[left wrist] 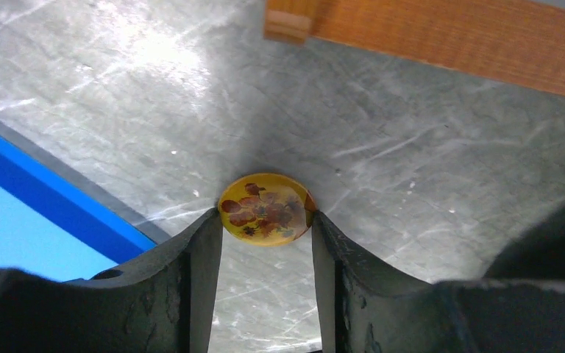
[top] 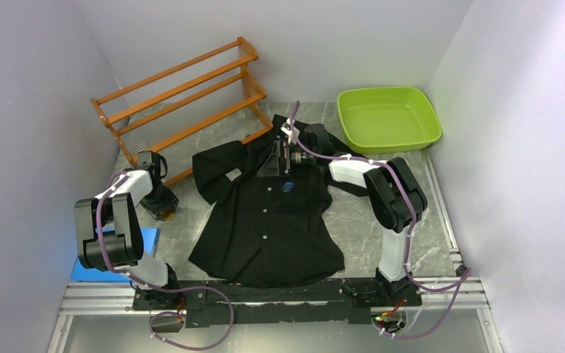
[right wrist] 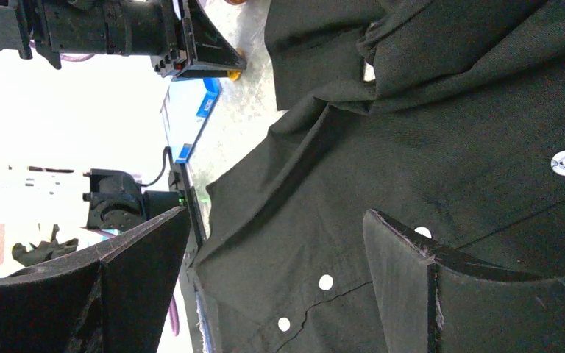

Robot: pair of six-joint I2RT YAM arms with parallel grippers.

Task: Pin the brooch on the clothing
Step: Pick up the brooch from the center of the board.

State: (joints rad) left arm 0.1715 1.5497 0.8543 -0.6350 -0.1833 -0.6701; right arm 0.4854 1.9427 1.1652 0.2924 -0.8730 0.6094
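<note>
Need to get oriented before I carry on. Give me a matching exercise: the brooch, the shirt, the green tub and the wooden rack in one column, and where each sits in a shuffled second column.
Things:
1. yellow floral brooch
2. black shirt
3. green tub
4. wooden rack

Places:
a. far right corner of the table
b. far left, at the back
c. down on the table, between the tips of the left pincer
d. spread flat in the middle, between the two arms

Pairs: 1-c, 2-d, 3-a, 4-b
</note>
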